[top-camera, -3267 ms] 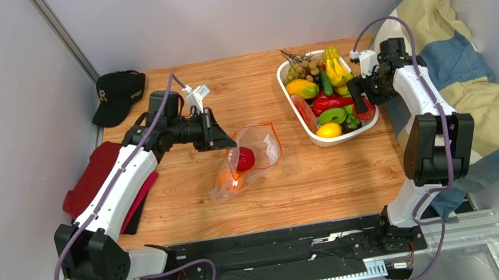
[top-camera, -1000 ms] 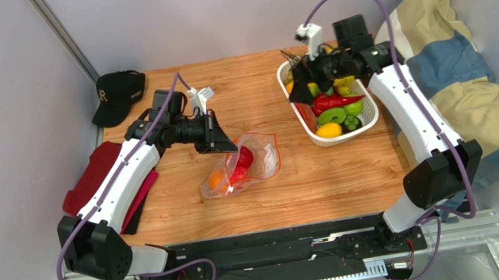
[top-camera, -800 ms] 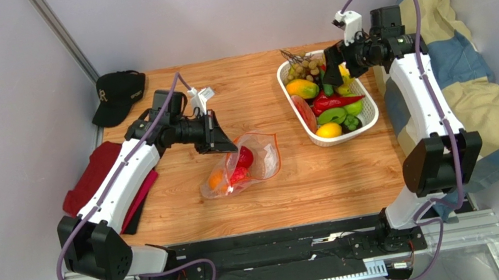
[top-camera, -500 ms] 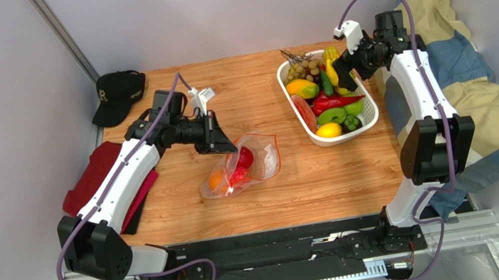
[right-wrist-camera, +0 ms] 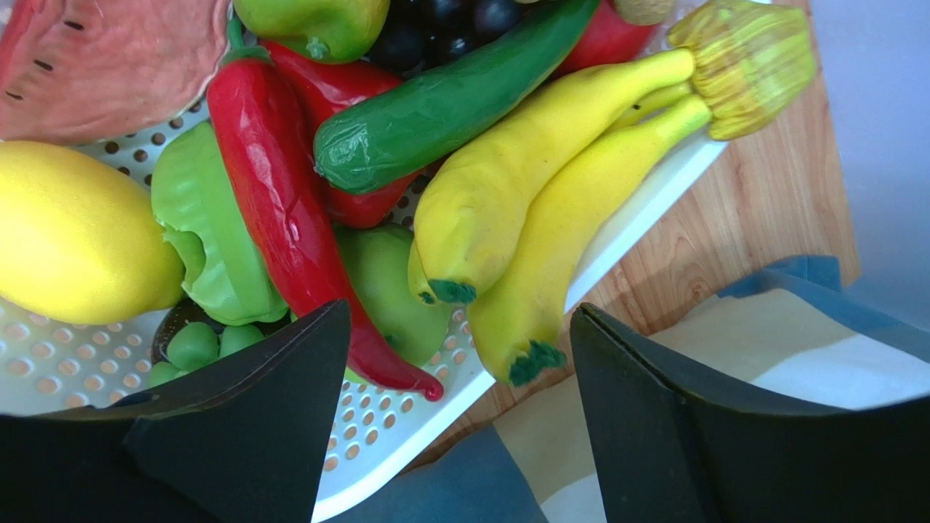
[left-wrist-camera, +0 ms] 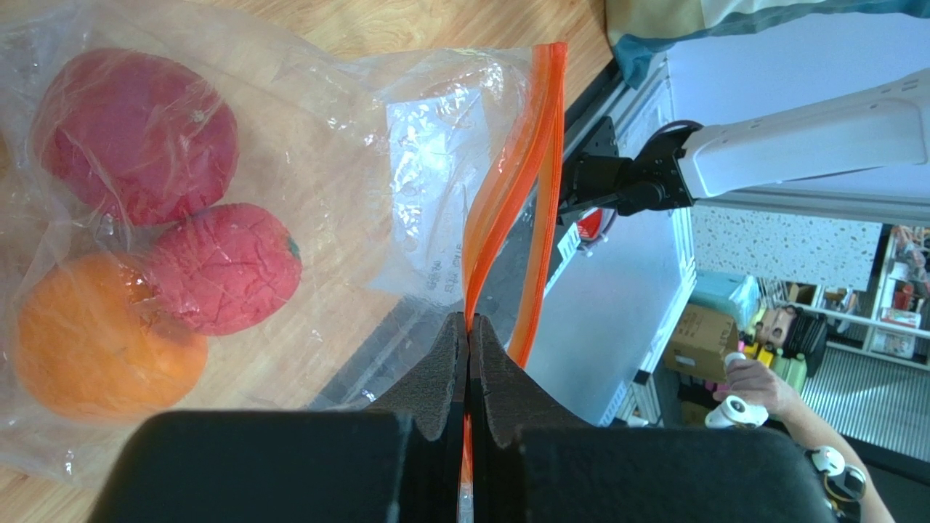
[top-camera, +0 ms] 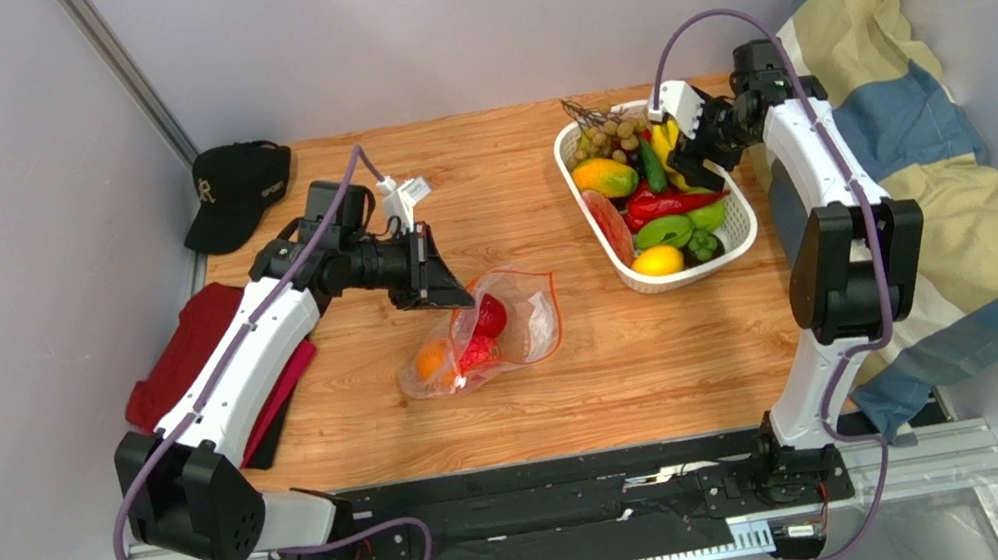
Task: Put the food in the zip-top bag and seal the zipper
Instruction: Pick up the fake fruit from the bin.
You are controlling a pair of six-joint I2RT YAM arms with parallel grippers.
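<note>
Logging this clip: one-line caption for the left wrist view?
Left gripper pinches the zipper of the zip-top bag holding an orange and two red fruits.

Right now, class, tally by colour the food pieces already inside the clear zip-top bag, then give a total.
Red: 2, a smooth round fruit and a wrinkled fruit
Orange: 1, the orange
Total: 3 pieces in the zip-top bag
</note>
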